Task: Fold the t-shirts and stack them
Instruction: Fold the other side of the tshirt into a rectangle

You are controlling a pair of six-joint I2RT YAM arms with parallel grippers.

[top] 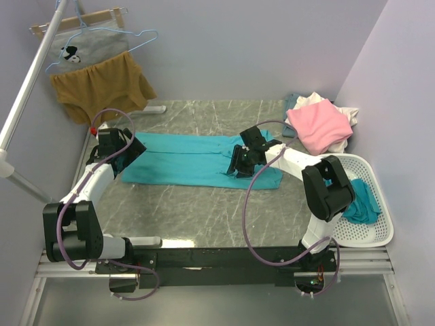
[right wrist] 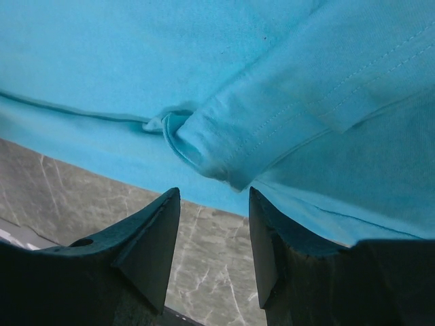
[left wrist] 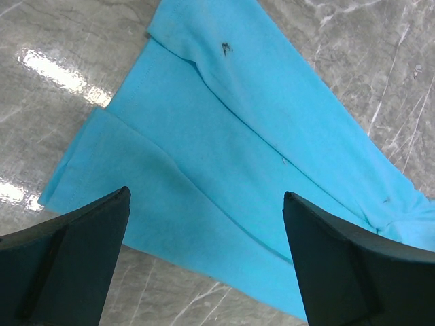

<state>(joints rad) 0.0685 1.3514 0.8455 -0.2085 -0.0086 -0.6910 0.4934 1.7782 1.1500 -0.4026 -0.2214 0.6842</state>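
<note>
A turquoise t-shirt (top: 190,159) lies spread flat across the middle of the marble table, partly folded lengthwise. My left gripper (top: 130,147) is open wide over the shirt's left end; the left wrist view shows the cloth (left wrist: 224,136) below and between the fingers, with nothing held (left wrist: 206,197). My right gripper (top: 239,166) is open and hovers at the shirt's near right edge. Its fingertips (right wrist: 214,193) flank a folded sleeve corner (right wrist: 224,149) without holding it. A pink t-shirt (top: 318,125) tops a pile of white and pale blue ones at the back right.
A white basket (top: 370,234) at the right holds a crumpled teal shirt (top: 360,204). A mustard-brown garment (top: 102,85) and a grey printed garment (top: 85,51) hang at the back left, beside a slanted white pole (top: 24,95). Walls close in on three sides.
</note>
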